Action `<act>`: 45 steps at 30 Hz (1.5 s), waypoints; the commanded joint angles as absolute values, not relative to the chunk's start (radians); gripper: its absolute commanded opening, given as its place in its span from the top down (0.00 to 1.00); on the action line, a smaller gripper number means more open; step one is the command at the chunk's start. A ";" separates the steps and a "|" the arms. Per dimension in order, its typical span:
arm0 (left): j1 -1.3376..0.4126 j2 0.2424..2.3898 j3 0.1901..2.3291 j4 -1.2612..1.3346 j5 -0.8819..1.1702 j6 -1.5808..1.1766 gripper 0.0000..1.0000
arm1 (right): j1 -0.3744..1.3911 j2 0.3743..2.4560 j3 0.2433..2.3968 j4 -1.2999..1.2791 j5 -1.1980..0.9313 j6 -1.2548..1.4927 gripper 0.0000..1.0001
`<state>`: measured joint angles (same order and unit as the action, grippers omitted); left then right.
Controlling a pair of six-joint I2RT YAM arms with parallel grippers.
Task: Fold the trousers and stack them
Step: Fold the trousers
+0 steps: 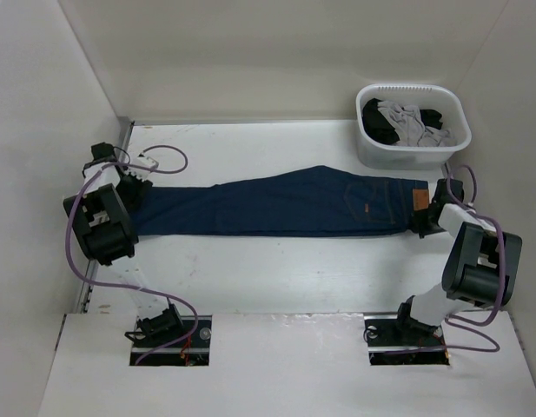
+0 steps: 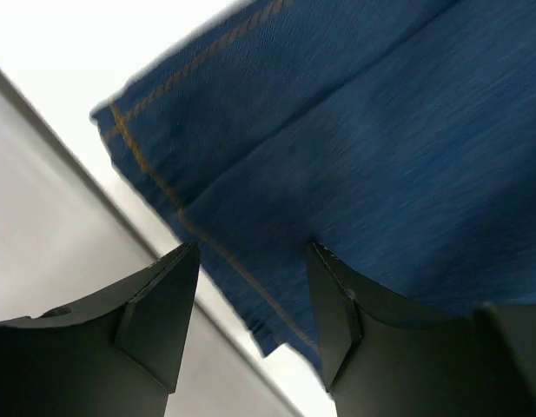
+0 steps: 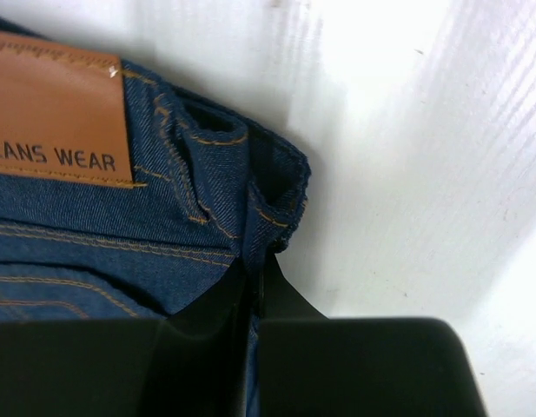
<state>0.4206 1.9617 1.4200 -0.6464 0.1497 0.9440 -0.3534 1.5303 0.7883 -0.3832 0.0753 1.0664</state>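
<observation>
The dark blue jeans (image 1: pixel 276 207) lie flat across the table, folded lengthwise, with the leg hems at the left and the waist at the right. A tan leather patch (image 3: pixel 59 109) sits at the waist. My left gripper (image 1: pixel 133 187) is open over the leg hems. In the left wrist view its fingers (image 2: pixel 159 313) stand wide apart, and the hem corner (image 2: pixel 276 334) with orange stitching lies between them. My right gripper (image 3: pixel 254 274) is shut on the waistband edge (image 3: pixel 268 217) at the near right corner of the jeans, low on the table (image 3: pixel 406 174).
A white basket (image 1: pixel 372 152) with grey and black garments (image 1: pixel 406 122) stands at the back right, just behind the waist. White walls enclose the table on the left, back and right. The left wall (image 2: pixel 50 261) is close beside the left gripper.
</observation>
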 commanded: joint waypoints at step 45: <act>0.369 1.954 1.569 -0.517 0.048 0.790 1.00 | -0.309 1.508 0.842 -0.480 0.281 0.896 0.99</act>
<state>0.3653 1.9259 1.5230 -0.5064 0.1009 0.7437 -0.3126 1.5196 0.8242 -0.4683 0.2291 0.9112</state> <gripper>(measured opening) 0.034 0.034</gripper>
